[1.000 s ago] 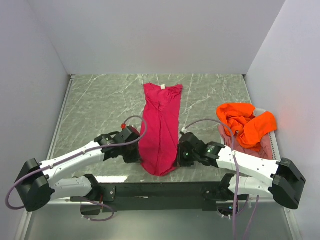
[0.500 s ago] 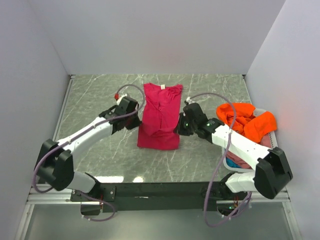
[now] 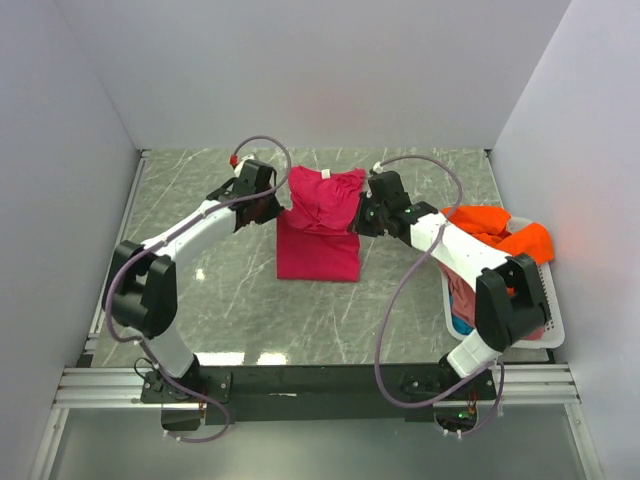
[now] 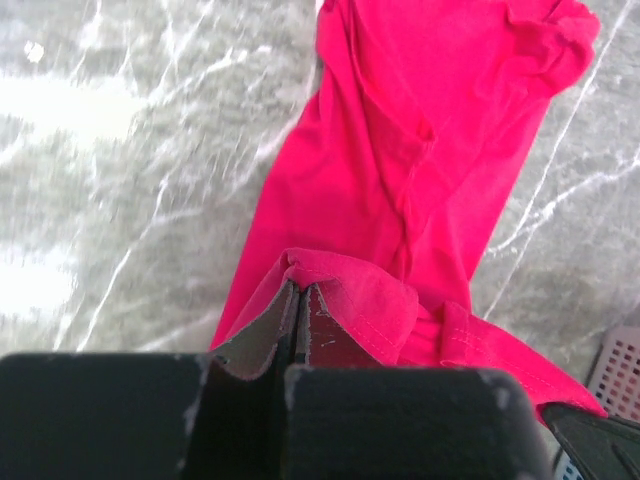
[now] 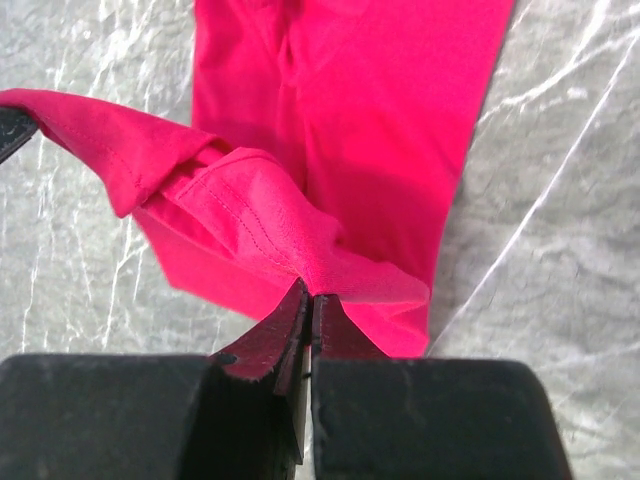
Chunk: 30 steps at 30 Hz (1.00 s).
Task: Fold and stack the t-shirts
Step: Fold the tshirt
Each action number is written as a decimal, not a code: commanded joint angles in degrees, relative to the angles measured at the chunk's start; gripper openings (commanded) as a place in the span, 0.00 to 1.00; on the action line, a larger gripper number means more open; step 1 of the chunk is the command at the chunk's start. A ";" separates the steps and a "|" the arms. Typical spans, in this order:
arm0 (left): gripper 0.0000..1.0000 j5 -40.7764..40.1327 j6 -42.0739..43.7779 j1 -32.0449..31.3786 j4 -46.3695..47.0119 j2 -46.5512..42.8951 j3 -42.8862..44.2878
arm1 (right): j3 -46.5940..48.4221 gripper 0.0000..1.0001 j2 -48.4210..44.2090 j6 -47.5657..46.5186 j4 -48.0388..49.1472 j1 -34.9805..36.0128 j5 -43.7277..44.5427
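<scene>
On the counter (image 3: 200,270), I see my left tool (image 3: 274,210) and right tool (image 3: 362,221) clamped on the crimson t-shirt (image 3: 318,250) hem, now carried farther back, still well short of its collar.

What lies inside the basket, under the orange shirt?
Pink-red cloth and a bit of blue cloth show in the basket; the orange shirt and the right arm hide the rest.
</scene>
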 commanded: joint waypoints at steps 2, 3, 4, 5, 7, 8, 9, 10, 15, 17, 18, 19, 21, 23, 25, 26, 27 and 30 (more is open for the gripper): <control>0.00 1.43 4.15 0.71 2.20 3.85 5.75 | 4.33 0.00 3.09 -1.84 1.78 -1.78 -1.42; 0.01 2.65 4.76 0.88 2.03 5.60 7.15 | 4.94 0.00 4.06 -1.93 1.87 -2.30 -1.60; 0.01 3.19 5.55 1.06 1.94 6.57 7.86 | 5.38 0.00 4.67 -2.10 1.61 -2.57 -1.77; 0.01 3.72 5.91 1.15 2.11 7.45 8.47 | 5.82 0.00 5.38 -2.11 1.26 -2.83 -1.43; 0.00 4.77 6.26 1.32 1.85 9.91 10.06 | 6.18 0.00 6.70 -2.11 1.25 -3.27 -1.08; 0.01 5.04 6.43 1.41 1.42 11.57 11.28 | 6.35 0.00 7.57 -2.11 1.43 -3.45 -1.25; 0.01 5.04 6.35 1.50 1.06 12.37 11.90 | 6.61 0.00 8.02 -1.93 1.69 -3.62 -1.34; 0.01 5.13 6.52 1.50 0.89 13.08 12.43 | 6.79 0.00 8.72 -1.76 1.78 -4.06 -1.60; 0.01 5.48 6.70 2.20 -0.43 18.09 16.39 | 10.30 0.04 13.29 -1.93 0.90 -5.20 -1.17; 0.04 6.00 7.23 2.47 -0.35 19.93 18.49 | 11.79 0.17 15.04 -2.19 0.46 -5.82 -0.55; 0.08 6.70 7.58 2.90 -0.35 20.64 19.37 | 13.54 0.24 15.57 -2.37 -0.32 -6.17 -0.81; 0.15 9.67 9.75 3.17 0.26 21.25 20.34 | 14.60 0.36 16.10 -2.37 -1.03 -6.43 -1.33; 0.39 12.06 11.00 3.96 -0.43 23.53 24.37 | 17.06 0.42 16.81 -2.80 -2.52 -6.87 -2.56; 0.59 12.43 12.85 4.22 -2.97 24.59 28.07 | 17.08 0.52 15.59 -3.33 -2.44 -6.88 -4.23; 0.99 11.81 13.90 4.22 -3.42 23.90 28.26 | 15.94 0.69 14.27 -3.78 -1.13 -6.79 -5.81; 0.99 11.02 13.99 4.22 -3.07 22.07 26.69 | 15.15 0.72 12.87 -3.78 -0.60 -6.70 -7.47; 0.99 10.76 13.82 4.22 -2.46 20.83 25.11 | 13.32 0.77 12.16 -3.86 0.45 -6.35 -8.19; 0.99 9.00 12.68 4.22 0.00 14.68 17.29 | 10.24 0.80 10.31 -4.04 1.51 -4.95 -9.86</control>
